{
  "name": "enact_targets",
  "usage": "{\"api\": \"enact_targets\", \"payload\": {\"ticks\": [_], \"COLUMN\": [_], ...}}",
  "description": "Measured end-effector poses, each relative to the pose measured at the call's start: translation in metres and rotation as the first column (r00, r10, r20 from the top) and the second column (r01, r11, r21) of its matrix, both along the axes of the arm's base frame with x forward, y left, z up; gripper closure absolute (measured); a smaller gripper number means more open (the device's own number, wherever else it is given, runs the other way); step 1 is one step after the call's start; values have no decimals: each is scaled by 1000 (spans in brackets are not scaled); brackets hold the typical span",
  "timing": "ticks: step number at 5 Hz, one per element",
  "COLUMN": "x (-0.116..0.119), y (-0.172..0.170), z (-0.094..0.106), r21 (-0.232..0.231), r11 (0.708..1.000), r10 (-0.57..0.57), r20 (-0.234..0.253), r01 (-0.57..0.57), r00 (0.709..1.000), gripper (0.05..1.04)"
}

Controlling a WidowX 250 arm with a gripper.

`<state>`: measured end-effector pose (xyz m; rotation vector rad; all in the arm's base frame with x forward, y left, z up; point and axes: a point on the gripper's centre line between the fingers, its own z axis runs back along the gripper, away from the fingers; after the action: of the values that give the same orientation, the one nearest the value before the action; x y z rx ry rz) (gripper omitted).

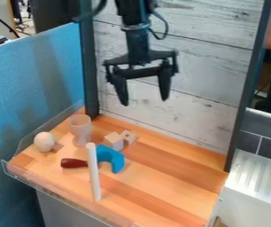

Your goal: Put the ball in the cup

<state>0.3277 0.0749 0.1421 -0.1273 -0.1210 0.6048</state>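
High over the back of the wooden work surface hangs my gripper, its two fingers spread wide and nothing between them. The pale round ball rests on the wood near the left edge. Just right of it and slightly farther back, the wooden cup stands upright, apart from the ball. Both lie below and to the left of my gripper.
Right of the cup are a wooden cube and a smaller block. In front lie a blue curved piece and a dark red handle. A white rod stands upright nearby. A clear rim edges the surface.
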Motion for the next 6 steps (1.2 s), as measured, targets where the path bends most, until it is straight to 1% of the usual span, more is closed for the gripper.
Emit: {"api": "enact_targets", "payload": {"ticks": [1,2,3,4,5,6], "x": [0,5,13,12,13,15], "y": [23,42,64,92,105,128], "z": [2,-2,-2,-21,-26,-36], "r21": [29,109,160,154,135,121], "r11": [995,957,886,778,687,599], "r10": [99,259,403,583,686,765], "r20": [28,85,191,183,201,205], "r01": [-100,-267,-434,-609,-714,-792], "r00": [995,962,895,792,699,610], "gripper": [84,84,84,84,84,84]}}
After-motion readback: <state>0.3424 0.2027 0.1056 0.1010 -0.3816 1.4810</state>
